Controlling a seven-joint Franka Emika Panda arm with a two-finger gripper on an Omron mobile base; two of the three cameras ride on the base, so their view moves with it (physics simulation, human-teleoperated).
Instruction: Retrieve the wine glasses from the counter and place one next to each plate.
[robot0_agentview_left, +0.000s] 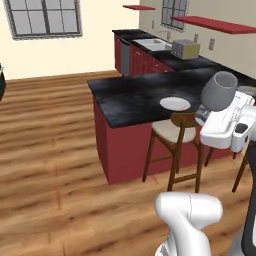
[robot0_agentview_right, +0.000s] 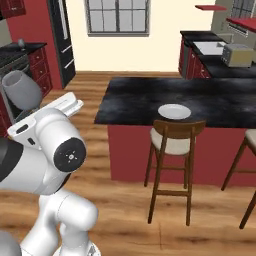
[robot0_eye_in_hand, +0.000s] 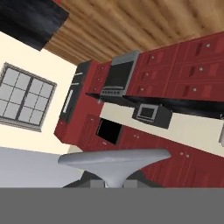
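closest to the lens in the hand view, a wine glass (robot0_eye_in_hand: 114, 162) shows its round foot across the lower middle of the frame, the stem running down between the gripper's (robot0_eye_in_hand: 105, 183) tips, which are clamped tight on it. in the left base view that glass (robot0_agentview_left: 218, 91) rides at the right edge, well above the counter (robot0_agentview_left: 135, 97); in the right base view it sits at the upper left, over the arm's white wrist.

its long axis is tilted rather than plumb: the open mouth points up and slightly toward the right of the left base view, the stem slanting down into the hand.

by my reading one glass is lifted and in transit, not yet set down. a white plate (robot0_agentview_left: 175, 103) lies on the counter above a wooden stool (robot0_agentview_left: 174, 145), nothing beside it yet. placing this glass and fetching a second both look outstanding.
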